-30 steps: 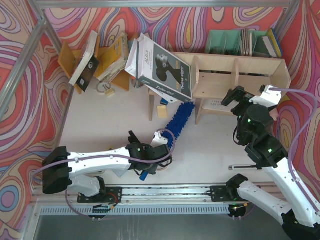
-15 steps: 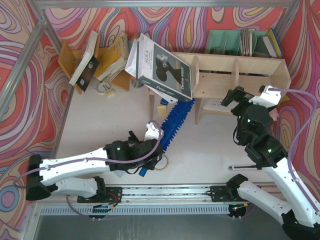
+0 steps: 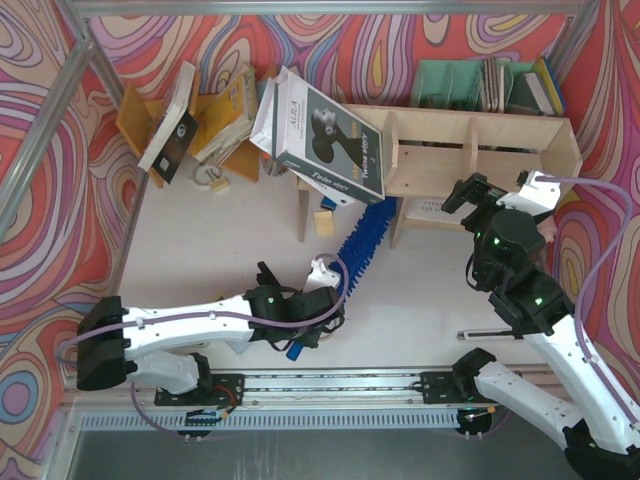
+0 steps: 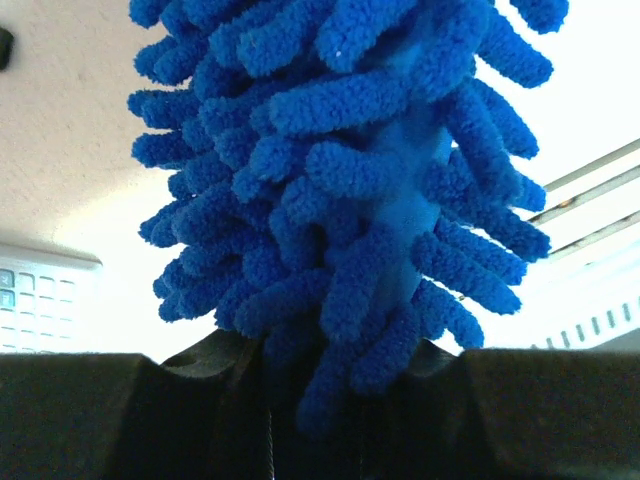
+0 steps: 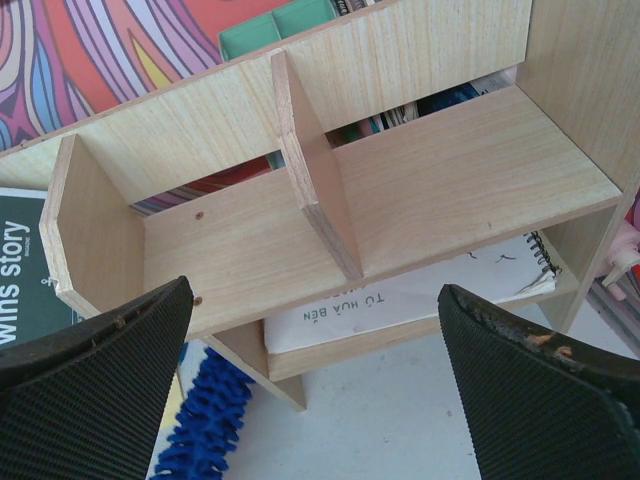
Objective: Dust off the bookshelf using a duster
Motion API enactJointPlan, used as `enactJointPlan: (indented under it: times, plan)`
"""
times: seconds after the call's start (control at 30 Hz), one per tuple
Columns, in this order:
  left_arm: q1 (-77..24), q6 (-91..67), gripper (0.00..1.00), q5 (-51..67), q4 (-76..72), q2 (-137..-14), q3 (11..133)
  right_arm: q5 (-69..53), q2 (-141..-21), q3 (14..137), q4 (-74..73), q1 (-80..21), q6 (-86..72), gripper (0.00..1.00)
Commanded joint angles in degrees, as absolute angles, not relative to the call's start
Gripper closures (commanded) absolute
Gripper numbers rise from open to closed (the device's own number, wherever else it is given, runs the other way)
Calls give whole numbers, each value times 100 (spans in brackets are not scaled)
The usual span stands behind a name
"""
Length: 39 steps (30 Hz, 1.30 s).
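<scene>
The pale plywood bookshelf [image 3: 480,150] stands at the back right on legs, with upright dividers. The fluffy blue duster [image 3: 365,243] slants up from my left gripper [image 3: 328,287], which is shut on its handle; its tip reaches under the shelf's left end, by a leg. The handle's blue end [image 3: 293,352] sticks out behind the gripper. In the left wrist view the duster [image 4: 350,180] fills the frame above the left gripper [image 4: 335,400]. My right gripper [image 5: 315,380] hangs open before the bookshelf [image 5: 400,190], holding nothing, and the duster [image 5: 205,420] shows at lower left.
A large dark book [image 3: 325,135] leans on the shelf's left end. An orange slanted rack [image 3: 200,120] with books stands at back left, a teal organiser [image 3: 470,85] behind the shelf. A spiral notebook [image 5: 420,290] lies on the lower shelf. A small yellow block [image 3: 323,222] lies under the book.
My left arm moved the duster slightly left, then back right; its tip stayed under the shelf's left end. The right arm stayed still.
</scene>
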<state>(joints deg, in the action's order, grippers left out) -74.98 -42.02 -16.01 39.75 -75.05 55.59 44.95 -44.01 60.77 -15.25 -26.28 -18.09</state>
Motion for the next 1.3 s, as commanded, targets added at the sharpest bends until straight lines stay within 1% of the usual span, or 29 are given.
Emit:
enactJointPlan:
  times: [0.0,0.23,0.47,0.7,0.9,1.13,1.27]
  plan:
    - [-7547,-4145,100,-1398,3676,-7708,5369,4570,-4376,6056,-1542,-2631,-1854,1]
    - [-7582,-4060,100,-1494,3950,-7812,5557,4578,-4420,6091,-1488,-2631,-1811,1]
    - [-7735,-4046,100,-1832,4483,-7434,6213,4553,-4440,6144,-1470,-2636,-1817,1]
    - [-7756,-4133,100,-1986,4586,-7007,6133,4553,-4408,6109,-1505,-2636,-1834,1]
    - [-7756,-4198,100,-1714,4522,-7458,5882,4537,-4427,6083,-1497,-2632,-1854,1]
    - [-7754,-4280,100,-1338,4094,-7917,5484,4537,-4421,6073,-1506,-2633,-1865,1]
    - [-7757,-4224,100,-1311,4187,-8140,5646,4518,-4414,6073,-1527,-2637,-1898,1]
